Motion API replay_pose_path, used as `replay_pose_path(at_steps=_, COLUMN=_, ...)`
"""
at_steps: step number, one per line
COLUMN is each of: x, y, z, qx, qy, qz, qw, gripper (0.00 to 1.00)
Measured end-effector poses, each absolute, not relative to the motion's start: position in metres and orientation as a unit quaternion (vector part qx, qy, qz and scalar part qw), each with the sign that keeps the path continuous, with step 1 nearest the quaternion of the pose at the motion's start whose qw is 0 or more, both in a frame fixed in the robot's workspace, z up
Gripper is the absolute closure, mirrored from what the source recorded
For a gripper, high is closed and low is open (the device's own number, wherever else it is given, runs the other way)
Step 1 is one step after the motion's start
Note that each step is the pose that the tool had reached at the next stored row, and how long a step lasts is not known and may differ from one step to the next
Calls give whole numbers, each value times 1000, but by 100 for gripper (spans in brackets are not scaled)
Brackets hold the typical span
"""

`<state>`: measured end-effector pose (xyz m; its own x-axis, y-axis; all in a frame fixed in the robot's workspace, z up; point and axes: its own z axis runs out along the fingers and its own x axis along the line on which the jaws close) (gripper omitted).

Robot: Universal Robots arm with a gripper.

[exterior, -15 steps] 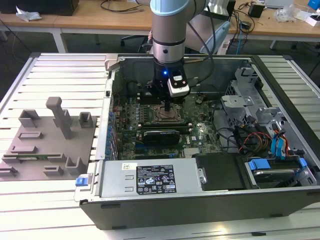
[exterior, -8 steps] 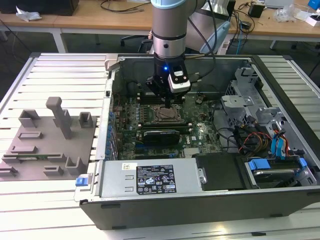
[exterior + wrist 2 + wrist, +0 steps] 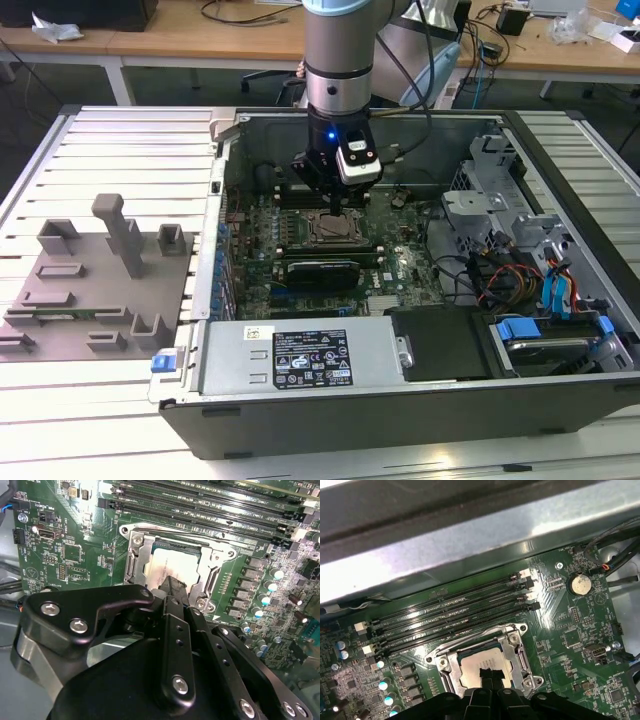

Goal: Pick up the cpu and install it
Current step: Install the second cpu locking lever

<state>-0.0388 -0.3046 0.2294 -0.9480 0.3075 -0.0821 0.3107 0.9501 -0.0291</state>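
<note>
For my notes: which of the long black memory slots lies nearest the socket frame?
The last memory slot of the row, directly bordering the socket frame; the others lie farther off.

— What did the second wrist view show?
— The cpu (image 3: 167,566) lay seated inside the socket frame (image 3: 200,565) on the green motherboard (image 3: 75,540).
— And the end effector (image 3: 172,587)?
— Its black fingertips (image 3: 172,586) stood together just above the cpu.

A pale silvery cpu (image 3: 172,567) sits in a dull metal frame (image 3: 137,555) on the green circuit board (image 3: 570,630), crossed by black memory slots (image 3: 455,607); the tool (image 3: 172,587) is black, the fixture block (image 3: 100,290) on the white slatted table (image 3: 90,390) grey.
</note>
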Motion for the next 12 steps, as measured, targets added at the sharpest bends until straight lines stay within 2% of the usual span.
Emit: replay_pose_path(at_steps=12, x=-39, y=-306, z=230, qx=152, qy=987, qz=-21, qw=38, gripper=89)
